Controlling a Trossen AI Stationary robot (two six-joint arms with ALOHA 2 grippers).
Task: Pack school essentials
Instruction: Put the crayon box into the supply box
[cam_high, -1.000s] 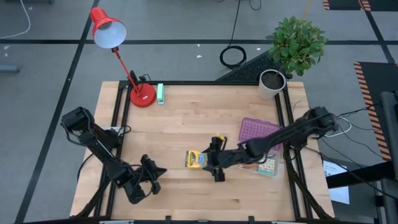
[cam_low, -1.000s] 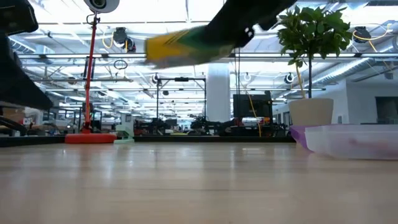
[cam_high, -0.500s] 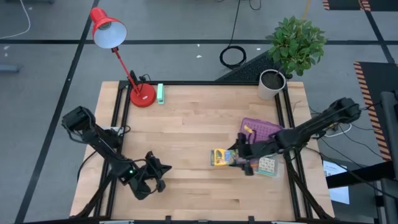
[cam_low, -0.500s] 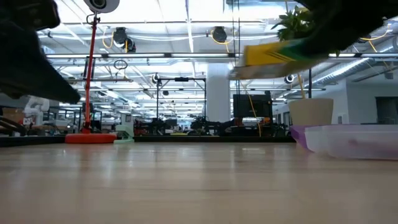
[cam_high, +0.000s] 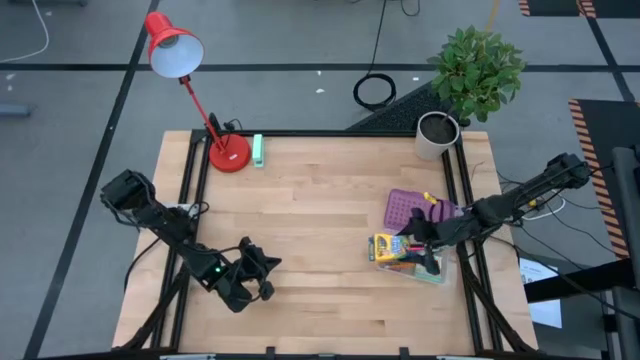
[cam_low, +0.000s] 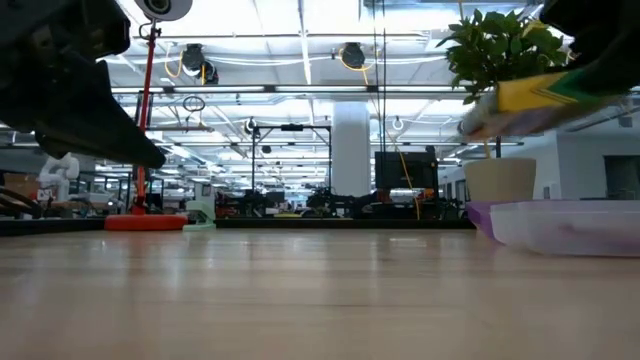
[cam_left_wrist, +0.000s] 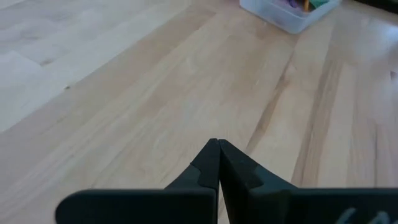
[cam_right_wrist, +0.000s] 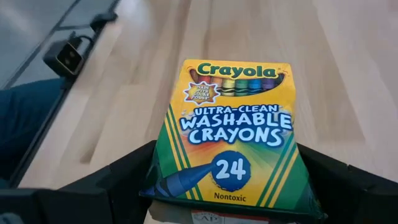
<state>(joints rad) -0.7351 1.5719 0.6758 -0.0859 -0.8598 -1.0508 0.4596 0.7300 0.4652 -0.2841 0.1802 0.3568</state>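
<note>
A red desk lamp (cam_high: 190, 90) stood at the far left corner of the wooden desk (cam_high: 310, 200), its shade leaning out past the edge. A small mint-green block (cam_high: 258, 150) lay just beside the lamp's round base. At the far right corner a leafy plant (cam_high: 478, 65) sat in a white pot (cam_high: 437, 135). A coiled black cable (cam_high: 375, 91) lay on the grey floor (cam_high: 80, 120) beyond.
</note>
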